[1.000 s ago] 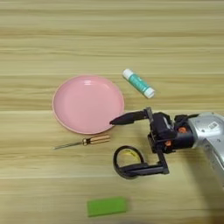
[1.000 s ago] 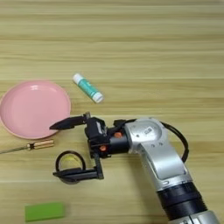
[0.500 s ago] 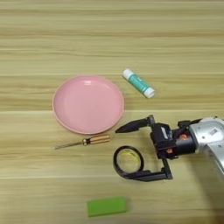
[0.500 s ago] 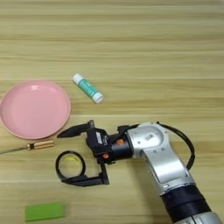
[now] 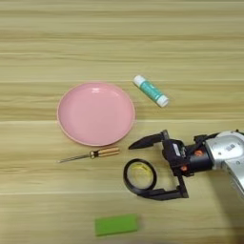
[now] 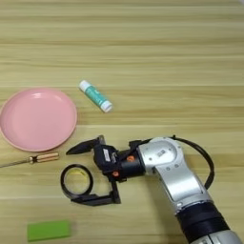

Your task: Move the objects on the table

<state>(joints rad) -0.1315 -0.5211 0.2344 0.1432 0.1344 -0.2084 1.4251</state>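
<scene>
A black tape ring (image 5: 126, 175) with a yellowish core lies flat on the table (image 5: 57, 38), near the front. My right gripper (image 5: 137, 169) is open and straddles it. One black finger points left just behind the ring, and the other lies along the ring's near edge. The silver forearm (image 6: 167, 167) comes in from the lower right. A white glue stick (image 5: 150, 90) with a teal label lies apart, further back and to the right of the plate.
A pink plate (image 5: 95, 113) sits left of the gripper. A small screwdriver (image 5: 90, 154) with an amber handle lies just in front of the plate. A flat green block (image 5: 116, 224) lies near the front edge, below the ring.
The gripper has shifted a little toward the near edge, its far finger dropping away from the plate's rim. It stays open around the tape ring, which has hardly moved.
</scene>
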